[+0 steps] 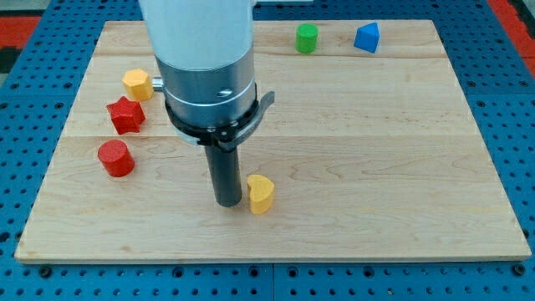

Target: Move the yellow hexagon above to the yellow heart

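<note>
- Pale wooden board (351, 167) on blue pegboard; dark rod hanging from white-and-grey arm housing.
- My tip (228, 203) down on board, just beside small yellow heart block (261, 194), on its view-left side; touching or a hair apart, cannot tell.
- No gripper on this rig: bare rod only, nothing held, no jaws to open or close.
- Yellow hexagon block (137, 84) at view's upper left, near housing edge, well apart from heart.
- Red star block (125, 114) just below hexagon; red cylinder block (115, 158) lower still.
- Green cylinder block (307, 38) and blue block (367, 38), triangular, near view's top edge, out of play.
- Step in hand, by judgement: hexagon not yet engaged; tip parked by heart, the reference.
- Next move likely calls for: backing off without nudging heart, circling to hexagon's view-left side, pushing toward view's right to a spot above heart, steering clear of red star.
</note>
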Tool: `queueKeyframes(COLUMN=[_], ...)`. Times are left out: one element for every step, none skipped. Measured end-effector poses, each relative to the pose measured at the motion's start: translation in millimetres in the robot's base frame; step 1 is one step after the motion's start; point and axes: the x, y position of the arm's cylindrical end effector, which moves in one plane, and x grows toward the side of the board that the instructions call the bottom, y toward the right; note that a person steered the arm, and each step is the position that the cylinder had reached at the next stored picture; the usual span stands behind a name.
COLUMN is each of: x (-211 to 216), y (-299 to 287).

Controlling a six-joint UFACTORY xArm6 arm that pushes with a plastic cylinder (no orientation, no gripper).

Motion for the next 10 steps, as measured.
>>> queueKeyframes(x=[-3.1, -6.2, -12.1, -51.4, -102.1, -149.3, -171.9, -209.9, -233.9, -236.4], y=[-12.7, -28.0, -40.6, -40.9, -40.8, -47.1, -73.7, -84.8, -139.0, -209.1])
